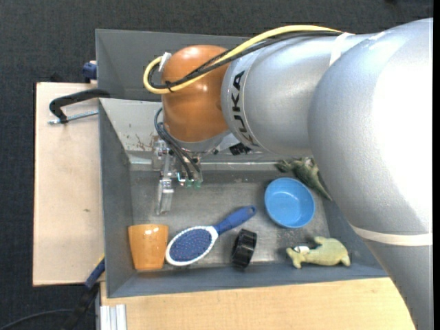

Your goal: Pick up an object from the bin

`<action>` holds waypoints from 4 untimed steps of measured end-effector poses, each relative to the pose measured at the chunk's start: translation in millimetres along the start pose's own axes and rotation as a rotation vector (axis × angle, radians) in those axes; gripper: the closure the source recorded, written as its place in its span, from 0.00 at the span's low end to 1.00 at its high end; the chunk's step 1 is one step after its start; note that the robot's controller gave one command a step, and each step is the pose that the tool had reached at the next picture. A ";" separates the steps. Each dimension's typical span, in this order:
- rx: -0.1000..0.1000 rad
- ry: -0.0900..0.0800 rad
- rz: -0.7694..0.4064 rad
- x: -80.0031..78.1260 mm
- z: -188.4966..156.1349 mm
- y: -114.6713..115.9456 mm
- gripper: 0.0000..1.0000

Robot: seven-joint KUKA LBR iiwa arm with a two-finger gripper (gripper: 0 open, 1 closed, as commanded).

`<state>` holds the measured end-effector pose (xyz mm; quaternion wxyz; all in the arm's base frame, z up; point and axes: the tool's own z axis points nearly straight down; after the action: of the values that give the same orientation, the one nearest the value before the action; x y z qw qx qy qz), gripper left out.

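Orange cup (147, 246) near the claw (167, 199) — blue brush (196, 243) beside it.

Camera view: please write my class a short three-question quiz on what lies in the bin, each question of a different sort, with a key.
1. True or false: the orange cup stands in the lower left corner of the bin, with the blue brush beside it.
2. Which thing lies just below the brush's handle in the view? A. a red ball. B. a small black cap. C. a yellow spoon.
3. In one word: what colour is the toy animal that lies below the blue bowl in the view?

Key: 1 true; 2 B; 3 green.
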<state>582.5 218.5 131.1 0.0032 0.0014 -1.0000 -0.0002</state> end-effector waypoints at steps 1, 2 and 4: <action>0.001 0.000 0.076 8.8 64.3 3.3 0.00; 0.001 -0.005 -0.243 74.9 44.3 -42.3 0.00; 0.014 -0.019 -0.216 78.0 53.2 0.7 0.00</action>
<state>504.1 219.0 78.4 -0.0063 0.1091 -0.9940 0.0063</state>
